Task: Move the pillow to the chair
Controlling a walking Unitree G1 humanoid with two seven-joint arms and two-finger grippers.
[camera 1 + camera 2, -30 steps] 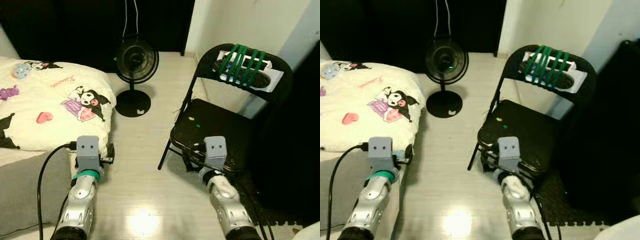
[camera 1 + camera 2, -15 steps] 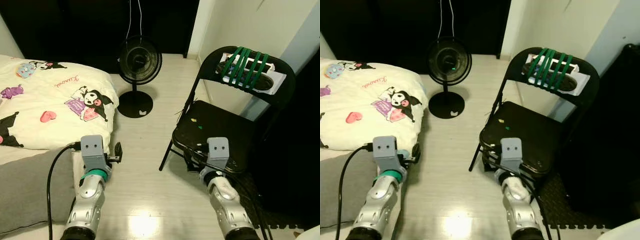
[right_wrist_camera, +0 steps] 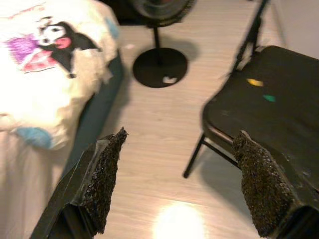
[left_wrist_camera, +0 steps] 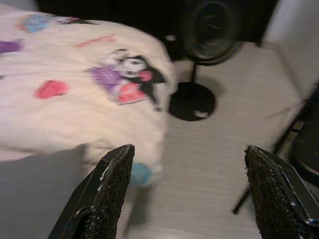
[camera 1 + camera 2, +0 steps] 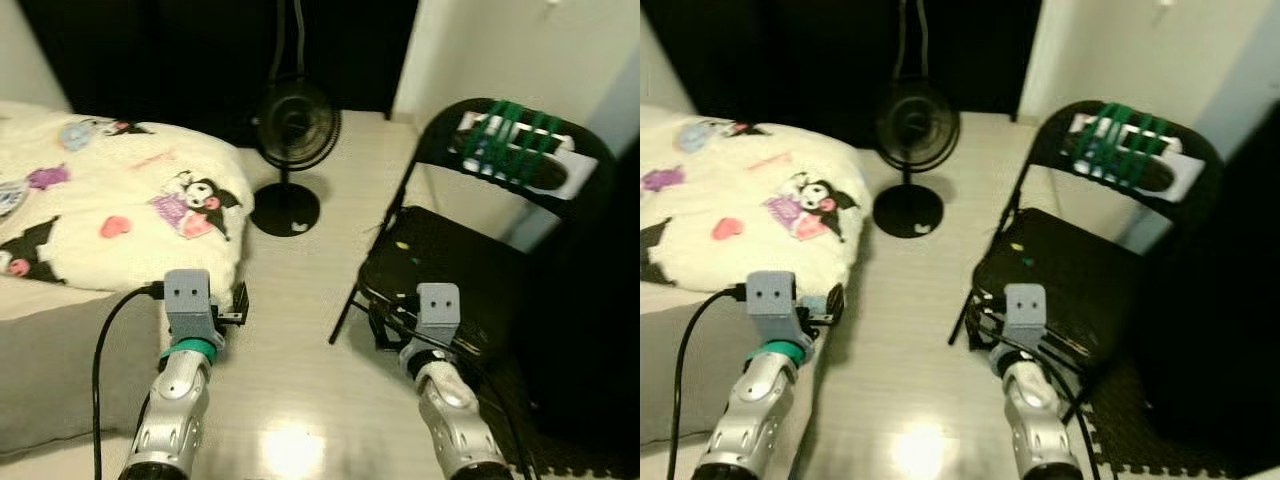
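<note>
Left eye view: more pillow (image 5: 110, 215), blurrier chair (image 5: 470, 250).

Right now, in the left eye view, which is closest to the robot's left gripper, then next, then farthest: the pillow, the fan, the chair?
From the left gripper:
1. Pillow, right beside it on the bed.
2. Fan, ahead on the floor.
3. Chair, across on the robot's right.

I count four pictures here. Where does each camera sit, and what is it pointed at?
Left eye view: on the head, looking forward and down at the cream cartoon-print pillow, black folding metal chair and black standing fan; both silver arms show.
Right eye view: beside it, same scene.
Left wrist view: on the left arm, looking along the open left pincer at the pillow and fan.
Right wrist view: along the open right pincer at the chair seat and pale wooden floor.
Both wrist views share the pillow and fan base.
</note>
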